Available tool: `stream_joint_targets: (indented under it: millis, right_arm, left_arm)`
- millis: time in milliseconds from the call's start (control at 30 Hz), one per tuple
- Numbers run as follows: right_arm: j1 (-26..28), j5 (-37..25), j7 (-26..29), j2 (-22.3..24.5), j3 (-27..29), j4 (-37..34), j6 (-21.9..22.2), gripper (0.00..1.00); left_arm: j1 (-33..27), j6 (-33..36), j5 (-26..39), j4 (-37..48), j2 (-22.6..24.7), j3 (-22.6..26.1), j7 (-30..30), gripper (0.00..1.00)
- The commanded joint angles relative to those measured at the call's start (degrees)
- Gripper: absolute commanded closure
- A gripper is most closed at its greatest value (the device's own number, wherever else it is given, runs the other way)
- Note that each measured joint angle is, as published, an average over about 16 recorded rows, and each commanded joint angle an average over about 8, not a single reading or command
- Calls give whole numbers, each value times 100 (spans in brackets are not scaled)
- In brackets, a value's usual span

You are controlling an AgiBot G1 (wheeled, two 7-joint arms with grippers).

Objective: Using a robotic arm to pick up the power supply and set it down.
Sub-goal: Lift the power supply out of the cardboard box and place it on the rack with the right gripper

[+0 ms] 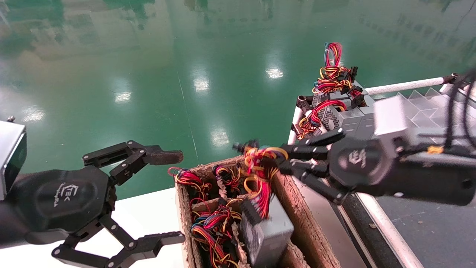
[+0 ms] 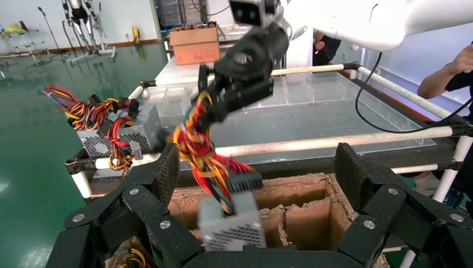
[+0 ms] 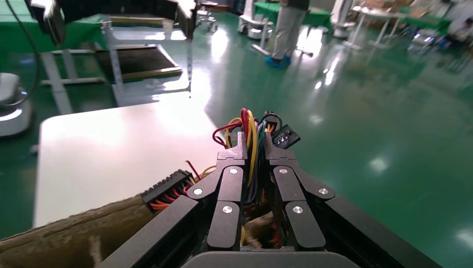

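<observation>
Grey power supply (image 1: 268, 230) hangs by its wires below our right end effector (image 1: 277, 160), clamped on bundle, over cardboard box (image 1: 297, 208). Left end effector (image 1: 169, 197) agape, idle nearby.

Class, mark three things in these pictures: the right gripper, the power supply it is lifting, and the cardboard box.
right gripper (image 1: 277, 160), head view, fingertips clamped on the wires.
power supply (image 2: 231, 226), left wrist view, its perforated grey face.
cardboard box (image 1: 297, 208), head view, its right wall.
</observation>
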Motion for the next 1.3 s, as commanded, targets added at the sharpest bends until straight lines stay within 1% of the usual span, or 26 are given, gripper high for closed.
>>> stream_joint_targets:
  millis: [33,233,367,667,833,1067,1300]
  right_arm:
    - [14,79,29,105,82,135,49,100]
    - [221,207,73,438,335,363,215,100]
    - [410,207,51,635,472,348,310,100]
    - [850,114,23,944,614,-204,294,100]
    - [1034,34,38,1226,668,-468,224,100]
    - [1100,-81,45,1723,746,-700,201,100]
    - [1053,-263,-15,2128,783,-979,346,100]
  left_arm:
    - [0,0,0,0,0,0,0,0]
    - [0,0,-1,0,0,1,1,0]
    - [0,-1,-1,0,-1,2,1,0]
    - [-1,-1,-2,0,-1,3,1,0]
    - [-1,-2,-2,0,-1,4,2,0]
    - [-1,-2,-3,0,-2,5,2,0]
    - [-1,-2,-4,0,-2,6,3,0]
